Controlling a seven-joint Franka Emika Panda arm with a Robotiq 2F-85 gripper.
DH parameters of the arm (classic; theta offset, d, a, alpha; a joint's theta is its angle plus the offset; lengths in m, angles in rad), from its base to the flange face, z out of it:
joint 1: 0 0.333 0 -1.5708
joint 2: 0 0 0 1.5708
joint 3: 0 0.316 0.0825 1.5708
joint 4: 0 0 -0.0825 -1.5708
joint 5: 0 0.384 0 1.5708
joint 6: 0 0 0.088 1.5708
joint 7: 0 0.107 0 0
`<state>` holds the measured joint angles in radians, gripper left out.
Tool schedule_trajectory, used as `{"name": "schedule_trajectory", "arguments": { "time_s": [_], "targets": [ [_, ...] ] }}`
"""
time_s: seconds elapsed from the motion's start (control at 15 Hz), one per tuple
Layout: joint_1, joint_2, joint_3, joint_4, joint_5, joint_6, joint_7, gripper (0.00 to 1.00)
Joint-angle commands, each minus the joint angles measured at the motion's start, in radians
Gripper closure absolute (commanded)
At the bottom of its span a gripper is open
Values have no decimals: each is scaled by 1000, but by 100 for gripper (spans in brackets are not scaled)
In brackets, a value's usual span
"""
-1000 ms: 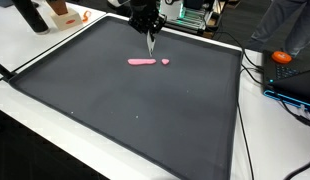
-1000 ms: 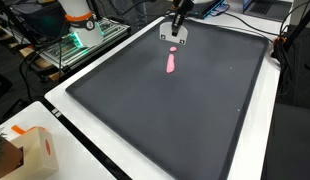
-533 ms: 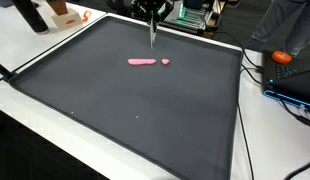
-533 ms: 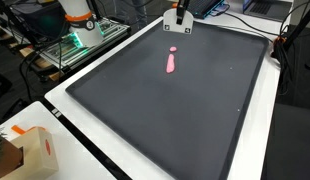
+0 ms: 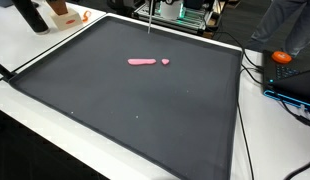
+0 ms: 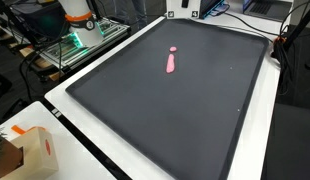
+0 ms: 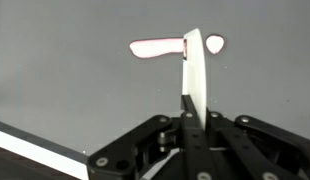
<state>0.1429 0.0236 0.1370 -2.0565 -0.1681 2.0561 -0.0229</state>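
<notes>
My gripper point(image 7: 185, 118) is shut on a flat white blade point(image 7: 195, 65) that points down at a black mat point(image 5: 115, 110). On the mat lie a long pink mark point(image 5: 141, 61) and a small pink dot point(image 5: 165, 60); both also show in the wrist view, the mark point(image 7: 155, 48) and the dot point(image 7: 215, 44) on either side of the blade's tip. In an exterior view only the blade point(image 5: 150, 22) shows below the top edge. In the exterior view from the opposite side, the blade is at the top edge, high above the mark point(image 6: 171, 63).
The mat point(image 6: 195, 110) covers most of a white table. An orange object point(image 5: 282, 57) and cables lie at one side. A cardboard box point(image 6: 30, 150) stands on a table corner. Equipment with green lights point(image 6: 80, 38) stands behind the table's far edge.
The gripper has risen straight up from just above the pink marks, carrying the white blade, and has mostly left the top of both exterior views. The marks have not moved.
</notes>
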Motion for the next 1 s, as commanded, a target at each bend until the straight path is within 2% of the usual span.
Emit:
{"name": "schedule_trajectory", "arguments": {
  "time_s": [0.0,0.47,0.6,0.93],
  "targets": [
    [0,0,1,3,0,-2,0,96],
    [-2,10,0,4,0,-2,0,96],
    [3,-5,4,0,-10,-3,-6,99],
    [-26,78,-25,20,3,15,-65,99]
  ]
}}
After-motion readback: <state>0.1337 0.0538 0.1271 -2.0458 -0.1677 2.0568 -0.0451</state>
